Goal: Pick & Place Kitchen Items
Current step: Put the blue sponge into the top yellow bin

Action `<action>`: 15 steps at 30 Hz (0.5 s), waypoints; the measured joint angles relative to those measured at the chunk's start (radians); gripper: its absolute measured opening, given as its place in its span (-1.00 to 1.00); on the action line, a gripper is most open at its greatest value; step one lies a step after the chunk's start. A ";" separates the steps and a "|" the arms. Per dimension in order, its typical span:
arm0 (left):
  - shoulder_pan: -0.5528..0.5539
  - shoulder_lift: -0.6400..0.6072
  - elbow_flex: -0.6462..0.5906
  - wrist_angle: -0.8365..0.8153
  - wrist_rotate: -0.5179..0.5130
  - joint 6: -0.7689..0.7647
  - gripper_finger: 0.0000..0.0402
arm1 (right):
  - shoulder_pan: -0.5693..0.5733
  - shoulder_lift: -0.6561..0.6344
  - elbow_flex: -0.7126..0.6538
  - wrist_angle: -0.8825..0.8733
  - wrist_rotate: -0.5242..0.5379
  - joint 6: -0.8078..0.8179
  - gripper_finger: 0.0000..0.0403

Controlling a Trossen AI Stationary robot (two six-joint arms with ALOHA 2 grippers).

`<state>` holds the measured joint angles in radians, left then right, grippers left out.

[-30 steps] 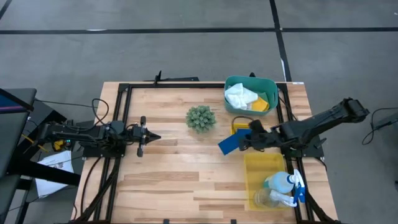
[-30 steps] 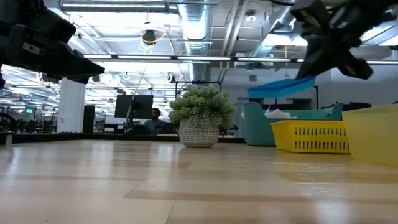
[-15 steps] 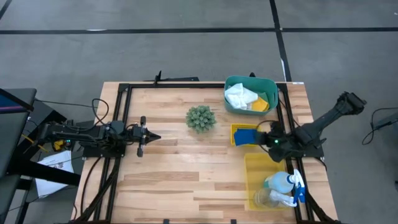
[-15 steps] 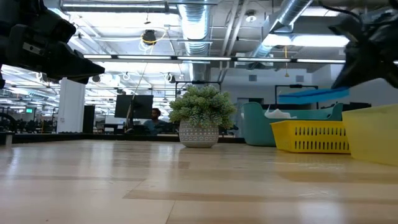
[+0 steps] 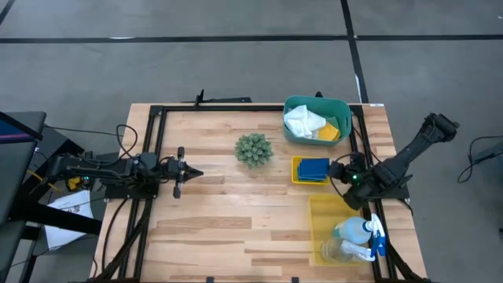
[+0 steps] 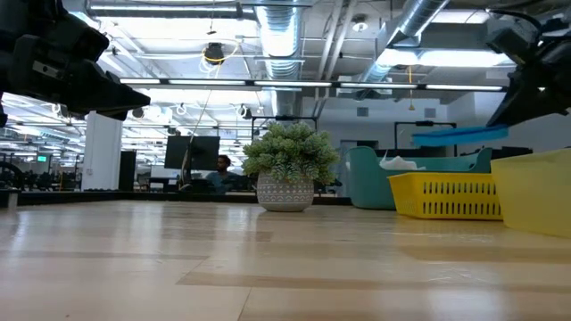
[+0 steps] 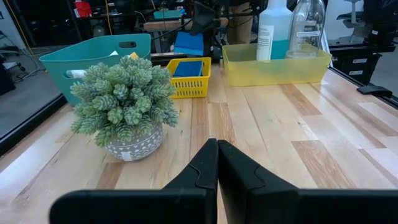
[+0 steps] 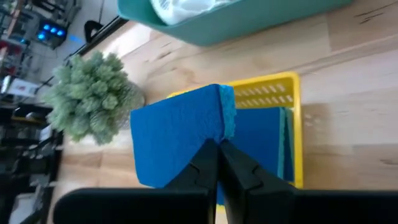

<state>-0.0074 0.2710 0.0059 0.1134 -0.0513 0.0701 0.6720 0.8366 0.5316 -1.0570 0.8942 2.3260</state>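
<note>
The right gripper [image 8: 217,144] is clamped on one edge of the blue sponge [image 8: 177,134], which is held above the small yellow basket [image 8: 292,87]. If release is made off-centre, the sponge may catch the rim and tip onto the table [image 5: 228,212]. Farther off, the left gripper [image 5: 191,174] waits with fingers together near the plant [image 5: 254,148].

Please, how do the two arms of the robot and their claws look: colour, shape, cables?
Both arms are black and built of jointed segments. The left claw ends in two slim black fingers tapering to a point. The right claw is black too, with a small green light behind it. Black cables run beside the left arm.
</note>
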 joint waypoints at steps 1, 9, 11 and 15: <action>0.000 0.000 0.000 0.000 0.000 0.000 -0.99 | -0.008 0.009 0.000 -0.001 0.001 0.000 -1.00; 0.000 0.000 0.000 0.000 0.000 0.000 -0.99 | -0.062 0.083 0.000 0.050 -0.003 -0.002 -1.00; 0.000 0.000 0.000 0.000 0.000 0.000 -0.99 | -0.067 0.098 0.000 0.051 -0.005 -0.003 -1.00; 0.000 0.000 0.000 0.000 0.000 0.000 -0.99 | -0.079 0.134 0.000 0.065 -0.011 -0.003 -1.00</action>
<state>-0.0074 0.2710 0.0059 0.1135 -0.0517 0.0700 0.5929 0.9706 0.5312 -0.9918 0.8837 2.3230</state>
